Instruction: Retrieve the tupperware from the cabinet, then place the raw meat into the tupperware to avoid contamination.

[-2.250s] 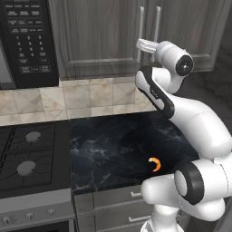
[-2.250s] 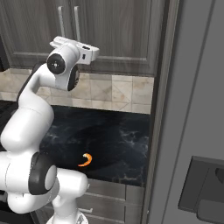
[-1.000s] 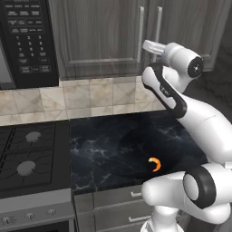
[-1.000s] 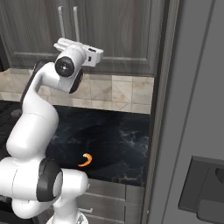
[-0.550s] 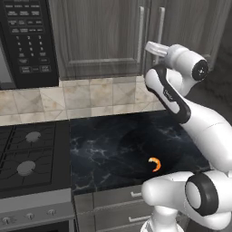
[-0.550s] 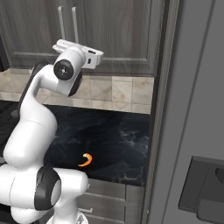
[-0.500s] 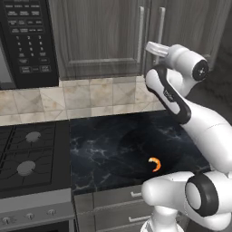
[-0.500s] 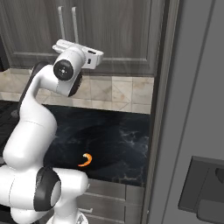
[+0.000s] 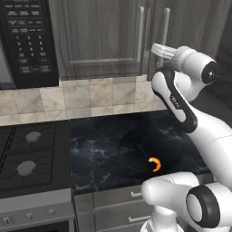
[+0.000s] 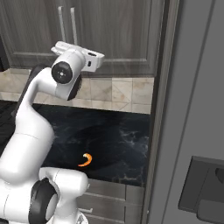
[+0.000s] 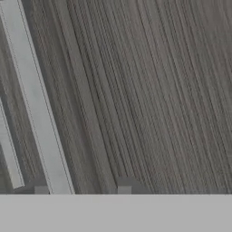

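Arm raised, wrist level — gripper (image 11: 82, 189) fingers parted, empty

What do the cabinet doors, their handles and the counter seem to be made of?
Cabinet: probably wood or a wood-look laminate, matte grey-brown, with fine vertical grain lines.
Handles: likely brushed metal, pale silver bars with a soft sheen.
Counter: looks like polished black marble or similar stone, with thin white veins; it may be an imitation.

1. The raw meat (image 9: 155, 164) lies on the counter (image 9: 108, 149), near its front edge, toward the right corner.
2. The cabinet (image 9: 104, 38) hangs above the counter's back edge.
3. The microwave (image 9: 27, 41) sits left of the cabinet.
4. The stove (image 9: 27, 156) adjoins the counter's left edge.
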Controlling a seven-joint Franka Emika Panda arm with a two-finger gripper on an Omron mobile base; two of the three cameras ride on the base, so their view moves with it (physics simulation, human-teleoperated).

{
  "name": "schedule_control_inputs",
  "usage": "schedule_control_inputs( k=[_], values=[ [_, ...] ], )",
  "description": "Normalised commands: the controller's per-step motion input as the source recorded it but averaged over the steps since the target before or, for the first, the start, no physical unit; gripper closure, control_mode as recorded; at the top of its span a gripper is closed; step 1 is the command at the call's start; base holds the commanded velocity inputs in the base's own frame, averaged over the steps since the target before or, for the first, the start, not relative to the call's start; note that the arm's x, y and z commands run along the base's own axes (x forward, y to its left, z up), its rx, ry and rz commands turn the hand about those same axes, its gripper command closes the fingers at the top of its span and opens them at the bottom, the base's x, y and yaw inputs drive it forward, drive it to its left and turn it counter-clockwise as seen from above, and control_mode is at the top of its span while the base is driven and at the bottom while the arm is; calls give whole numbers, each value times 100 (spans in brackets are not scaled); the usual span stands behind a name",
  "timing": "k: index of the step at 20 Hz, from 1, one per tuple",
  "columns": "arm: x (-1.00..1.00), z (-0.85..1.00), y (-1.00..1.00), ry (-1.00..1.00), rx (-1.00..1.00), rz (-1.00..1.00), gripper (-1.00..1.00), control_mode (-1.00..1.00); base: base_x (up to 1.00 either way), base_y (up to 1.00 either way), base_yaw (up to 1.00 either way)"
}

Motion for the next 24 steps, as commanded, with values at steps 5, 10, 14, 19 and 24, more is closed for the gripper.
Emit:
schedule_control_inputs(
  k=[5, 10, 14, 19, 24],
  values=[
    [-59, 25, -65, 2, 2, 0, 100, -100, 0, 0, 0],
    [-57, 21, -68, 3, 3, 0, 100, -100, 0, 0, 0],
    [-56, 21, -68, 4, 2, 0, 100, -100, 0, 0, 0],
    [-55, 17, -71, 5, 2, 0, 100, -100, 0, 0, 0],
    [-49, 8, -74, 7, 1, 0, 100, -100, 0, 0, 0]
  ],
)
